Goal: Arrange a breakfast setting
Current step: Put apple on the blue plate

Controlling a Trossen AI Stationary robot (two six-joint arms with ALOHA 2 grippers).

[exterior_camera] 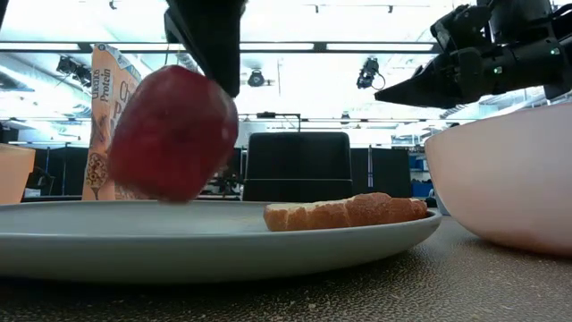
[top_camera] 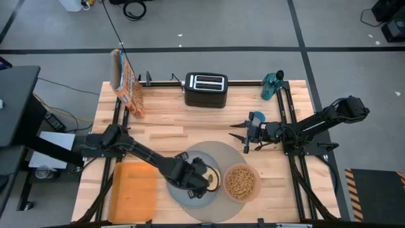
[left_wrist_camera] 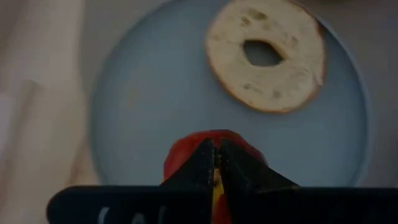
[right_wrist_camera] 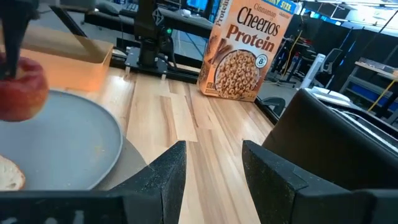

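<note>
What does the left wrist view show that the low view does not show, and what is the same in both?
Only the left wrist view shows the bagel from above, with its hole. Only the low view shows the pink bowl, the cereal box behind, the open right hand and the black toaster. Both show the left hand shut on the red apple, the bagel and the grey plate under them.
</note>
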